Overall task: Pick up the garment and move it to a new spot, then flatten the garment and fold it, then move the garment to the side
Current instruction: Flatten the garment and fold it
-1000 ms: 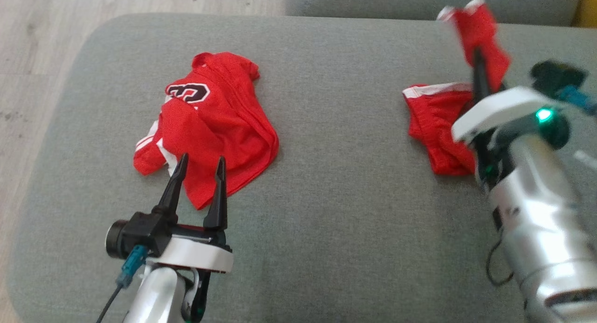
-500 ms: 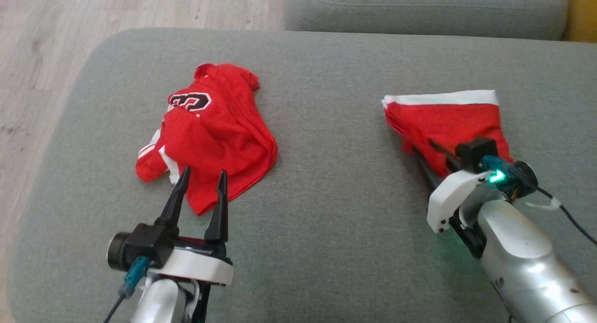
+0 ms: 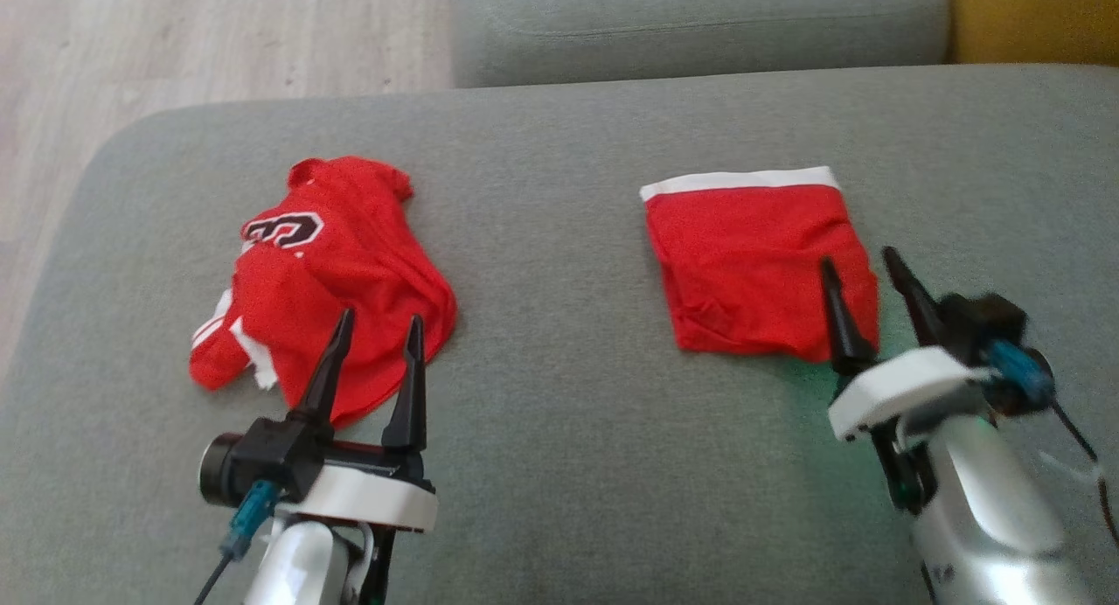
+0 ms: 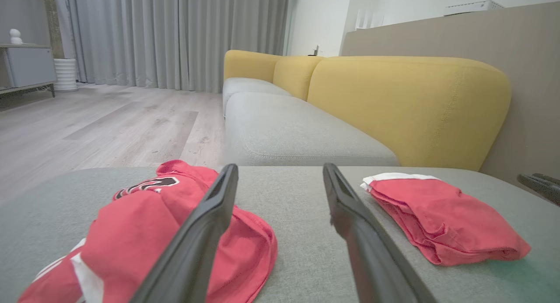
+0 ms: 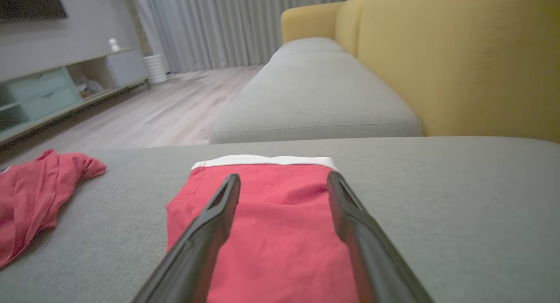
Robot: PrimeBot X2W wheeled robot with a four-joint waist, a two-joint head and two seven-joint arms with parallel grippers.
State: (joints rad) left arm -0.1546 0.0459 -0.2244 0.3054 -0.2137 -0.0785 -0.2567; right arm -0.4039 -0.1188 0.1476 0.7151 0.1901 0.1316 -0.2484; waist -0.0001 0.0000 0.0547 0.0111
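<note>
My right gripper (image 3: 858, 260) stood apart and empty over the flat, squarish red garment (image 3: 743, 255) with its white band, my left gripper (image 3: 381, 316) equally spread by the crumpled jersey (image 3: 341, 264).

The left gripper (image 3: 381, 316) sits lower left, fingers apart, pointing up. The right gripper (image 3: 857, 257) sits lower right, jaws wide, fingers leaning slightly left
</note>
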